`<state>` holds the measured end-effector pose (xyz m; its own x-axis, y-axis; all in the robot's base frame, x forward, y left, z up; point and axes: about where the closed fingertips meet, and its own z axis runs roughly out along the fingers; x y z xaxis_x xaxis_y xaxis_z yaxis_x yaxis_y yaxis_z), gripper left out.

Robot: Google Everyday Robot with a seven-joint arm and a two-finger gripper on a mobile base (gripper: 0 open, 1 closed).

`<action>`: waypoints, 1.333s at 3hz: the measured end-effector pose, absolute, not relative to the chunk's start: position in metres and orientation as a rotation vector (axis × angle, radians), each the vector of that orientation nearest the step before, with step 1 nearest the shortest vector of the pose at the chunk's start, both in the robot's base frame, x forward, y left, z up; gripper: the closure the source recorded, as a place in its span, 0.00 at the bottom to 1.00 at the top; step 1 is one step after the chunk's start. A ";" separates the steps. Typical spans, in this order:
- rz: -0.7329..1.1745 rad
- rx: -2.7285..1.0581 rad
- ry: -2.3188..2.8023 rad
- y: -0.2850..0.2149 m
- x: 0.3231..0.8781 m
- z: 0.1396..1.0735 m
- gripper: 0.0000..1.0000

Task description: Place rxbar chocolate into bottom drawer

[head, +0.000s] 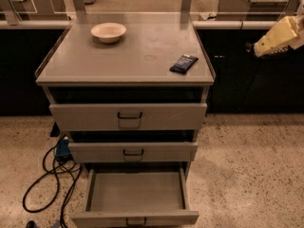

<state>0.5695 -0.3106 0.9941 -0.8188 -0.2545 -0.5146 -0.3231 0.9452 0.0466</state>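
On the flat grey top of the metal drawer cabinet point(128, 56), toward its front right corner, the rxbar chocolate point(184, 63), a small flat rectangular bar in a dark wrapper with pale lettering, is lying at a slant. It is touching nothing but the surface under it. Toward the back left of the same top, well apart from the bar, a shallow round cream-coloured bowl point(109, 32) is sitting upright.

Off to the right, beyond the cabinet's edge and a little above the level of its top, the pale yellow robot gripper point(267, 42) is hanging in the air in front of the dark cupboard fronts. It is reaching in from the right border and slanting down to the left, well apart from the bar. I cannot tell whether it is open or closed.

Below the top, three wide grey drawers are sitting one under another, each with a small dark handle at the centre of its front. The top drawer point(85, 116) and the middle drawer point(95, 152) are showing only their fronts. The bottom drawer point(89, 189) is standing pulled far out, exposing its grey floor. Left of the cabinet, black cables point(45, 175) are looping over the speckled floor point(247, 175).
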 end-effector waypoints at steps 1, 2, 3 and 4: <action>0.384 -0.492 2.565 -0.333 0.564 0.933 1.00; 0.644 -0.548 2.557 -0.369 0.539 0.858 1.00; 0.701 -0.559 2.567 -0.386 0.532 0.819 1.00; 0.707 -0.563 2.543 -0.384 0.535 0.819 1.00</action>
